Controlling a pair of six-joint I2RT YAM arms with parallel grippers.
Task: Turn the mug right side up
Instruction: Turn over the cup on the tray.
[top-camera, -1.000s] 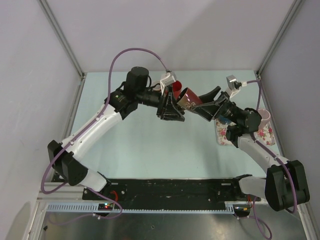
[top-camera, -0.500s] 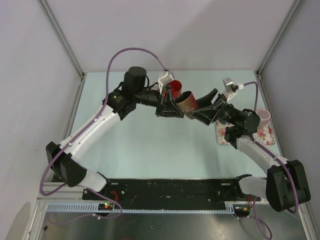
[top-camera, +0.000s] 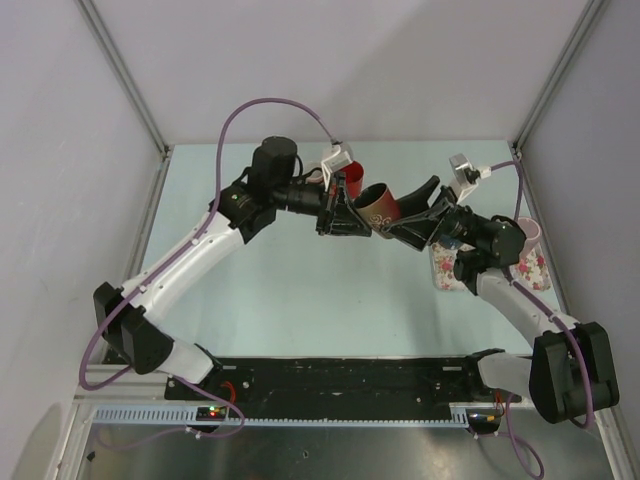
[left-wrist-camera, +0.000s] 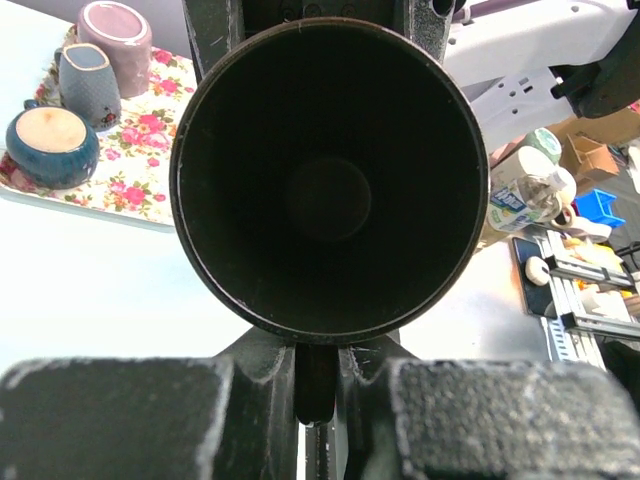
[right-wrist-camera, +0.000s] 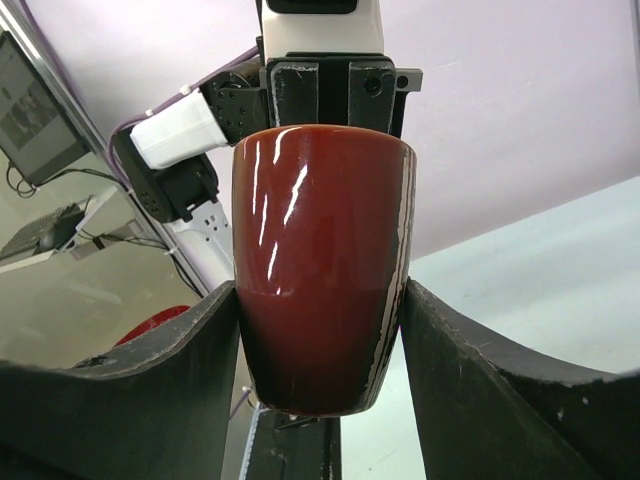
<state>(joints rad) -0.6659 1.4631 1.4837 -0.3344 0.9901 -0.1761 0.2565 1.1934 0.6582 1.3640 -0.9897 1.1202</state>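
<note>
The mug (top-camera: 378, 205), glossy dark red outside and dark inside, is held in the air above the pale tabletop (top-camera: 300, 290), to the left of the flowered tray (top-camera: 535, 272) and near it. It lies roughly on its side, the mouth turned away from the tray toward the left arm and the base turned back toward the tray. The right hand (top-camera: 412, 215) reaches in from the tray's side, and its two broad black fingers (right-wrist-camera: 160, 400) stand fairly wide apart and press on opposite sides of the mug's lower body, so this hand has hold of it. The left hand (top-camera: 345, 215) meets the mug from the side farther from the tray. In its own wrist view the open mouth fills the middle of the picture, and its fingers (left-wrist-camera: 130, 420) are drawn almost together below it, with only a narrow slot between them, in which a dark red part of the mug at the lower rim is pinched. Both hands therefore grip the one mug. On the tray stand a pink cup (left-wrist-camera: 115, 30) and a blue cup (left-wrist-camera: 50, 145), both bottom up, and a grey cup (left-wrist-camera: 88, 82) between them.
</note>
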